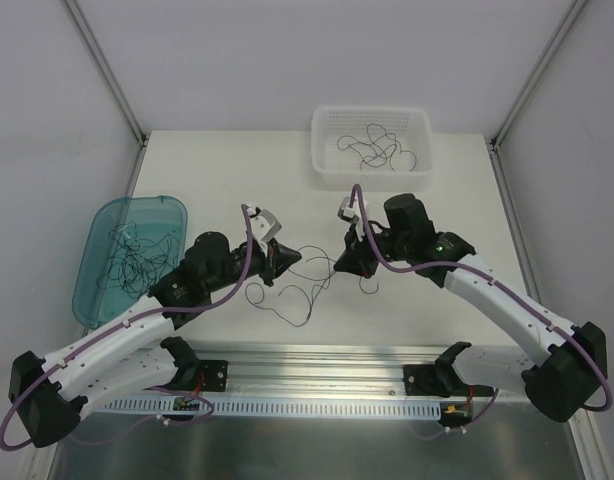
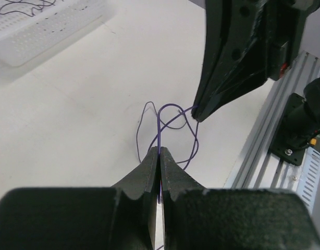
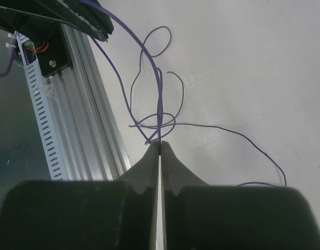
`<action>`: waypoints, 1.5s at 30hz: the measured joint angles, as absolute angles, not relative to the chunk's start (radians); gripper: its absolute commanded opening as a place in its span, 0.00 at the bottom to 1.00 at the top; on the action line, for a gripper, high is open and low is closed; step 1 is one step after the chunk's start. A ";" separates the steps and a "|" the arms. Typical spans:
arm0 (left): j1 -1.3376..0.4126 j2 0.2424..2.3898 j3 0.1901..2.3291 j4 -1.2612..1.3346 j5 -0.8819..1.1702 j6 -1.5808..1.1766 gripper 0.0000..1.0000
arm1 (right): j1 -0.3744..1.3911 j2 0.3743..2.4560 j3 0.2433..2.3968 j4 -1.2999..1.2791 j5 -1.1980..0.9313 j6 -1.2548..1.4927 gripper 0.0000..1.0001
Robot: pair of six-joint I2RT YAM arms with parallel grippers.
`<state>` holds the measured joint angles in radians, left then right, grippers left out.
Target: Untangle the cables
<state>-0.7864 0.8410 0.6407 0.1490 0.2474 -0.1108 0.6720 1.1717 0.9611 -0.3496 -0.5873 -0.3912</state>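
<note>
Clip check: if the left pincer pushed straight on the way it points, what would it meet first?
The cables pinched in the left pincer loop just ahead; next, probably the right pincer, its tip slightly off that line, though depth is unclear.

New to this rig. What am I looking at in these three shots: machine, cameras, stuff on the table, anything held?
Two robot arms are bolted at the near edge of a white table. The overhead view looks down from behind them: left arm on the left, right arm on the right. The other two views come from a camera on each wrist, looking along that arm's own black fingers. At the table's far edge stands a white perforated basket, at its left a teal translucent tray; both hold thin dark wires. Between the arms lie loose purple cables. The left gripper and the right gripper face each other, each shut on a strand, which runs from one to the other.
</note>
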 measured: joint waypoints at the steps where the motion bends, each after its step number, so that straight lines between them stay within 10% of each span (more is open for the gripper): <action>1: -0.786 0.836 0.638 0.148 0.225 -0.111 0.00 | 0.662 1.160 0.961 -0.349 -0.595 -0.387 0.01; 14: -0.739 0.842 0.508 0.227 0.188 -0.110 0.08 | 0.575 1.031 0.984 -0.313 -0.655 -0.269 0.01; 17: -0.739 0.809 0.482 0.258 0.264 -0.068 0.39 | 0.558 1.067 1.037 -0.309 -0.606 -0.226 0.01; 18: -0.739 0.801 0.484 0.269 0.281 -0.054 0.64 | 0.554 1.085 1.062 -0.307 -0.587 -0.213 0.01; 22: -0.739 0.791 0.553 0.238 0.281 -0.005 0.98 | 0.540 1.162 1.175 -0.307 -0.519 -0.179 0.01; 45: -0.541 0.778 0.733 -0.065 -0.142 -0.005 0.99 | 0.333 1.582 1.934 -0.043 -0.064 -0.163 0.01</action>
